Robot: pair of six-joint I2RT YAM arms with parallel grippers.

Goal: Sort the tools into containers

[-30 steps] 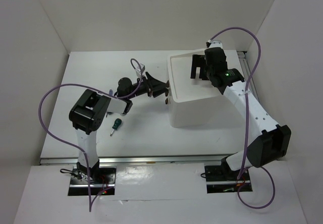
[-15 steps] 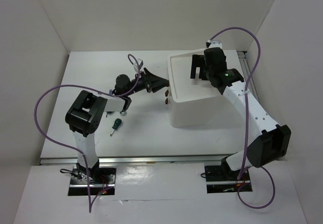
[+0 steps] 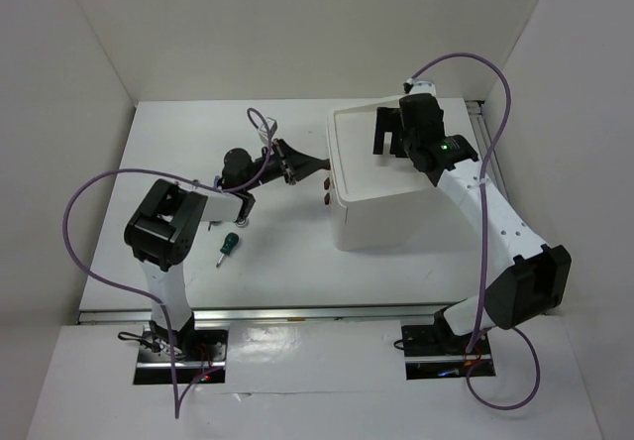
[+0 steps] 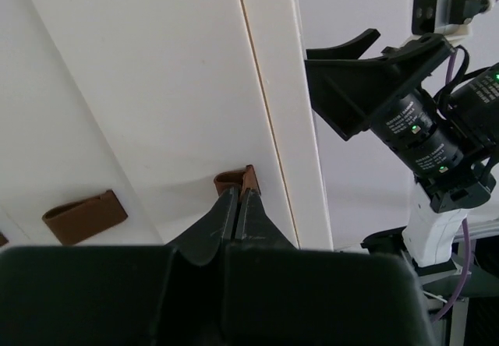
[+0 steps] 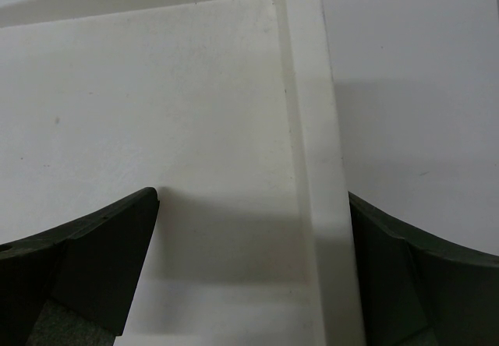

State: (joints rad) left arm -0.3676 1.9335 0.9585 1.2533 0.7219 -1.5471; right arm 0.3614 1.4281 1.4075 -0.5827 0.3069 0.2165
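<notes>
Two tools: left tool (image 4: 238, 196) pinches drawer handle (image 4: 232, 179), right tool (image 5: 251, 202) gapes over tray (image 5: 310, 128).

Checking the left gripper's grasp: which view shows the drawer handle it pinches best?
Left wrist: the left gripper pinches the red-brown drawer handle up close. Top external shows it small at that gripper's tip. Right wrist shows only the box's top tray.
</notes>
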